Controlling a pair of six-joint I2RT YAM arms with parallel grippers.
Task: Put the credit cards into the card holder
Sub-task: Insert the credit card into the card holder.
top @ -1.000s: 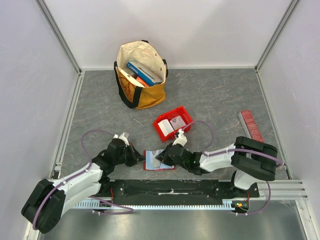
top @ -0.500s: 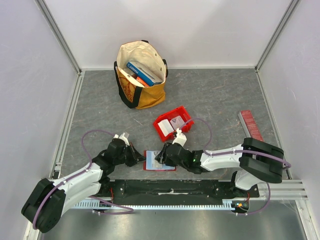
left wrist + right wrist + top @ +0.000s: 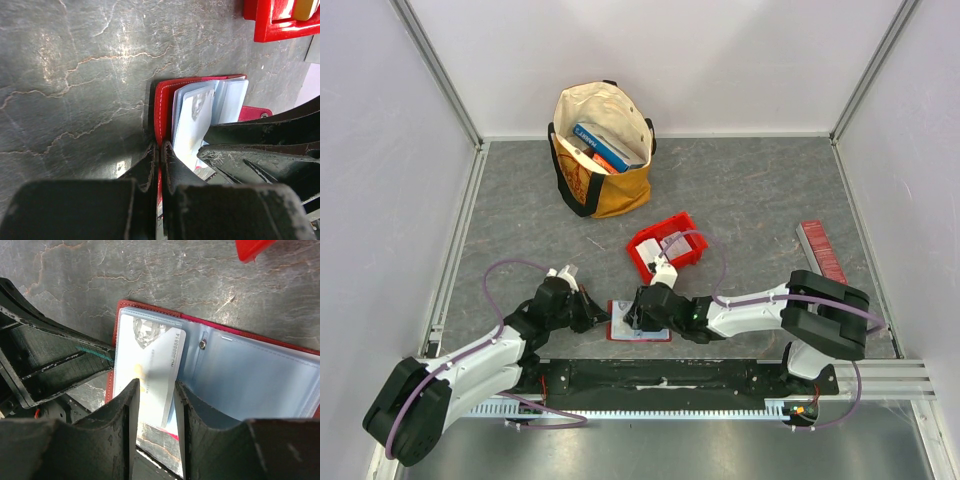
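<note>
The card holder (image 3: 625, 332) lies open on the table near the front edge, red outside with pale blue slots (image 3: 250, 375). My left gripper (image 3: 602, 318) is shut on its left cover edge (image 3: 165, 105). My right gripper (image 3: 155, 390) hovers over the left half with its jaws apart. One pale credit card (image 3: 152, 360) lies flat there below the jaws, tilted, its top end under a clear slot; it also shows in the left wrist view (image 3: 192, 120). More credit cards (image 3: 672, 243) sit in the red bin (image 3: 690, 228).
A tote bag (image 3: 603, 150) holding blue books stands at the back. A narrow ridged red strip (image 3: 822, 252) lies at the right. The red bin sits just behind the card holder. Aluminium rails border the table on the left and right.
My right gripper has turned a little over the card holder and gone from shut to open, leaving the card on the left half. The left gripper has kept its hold and not moved.
</note>
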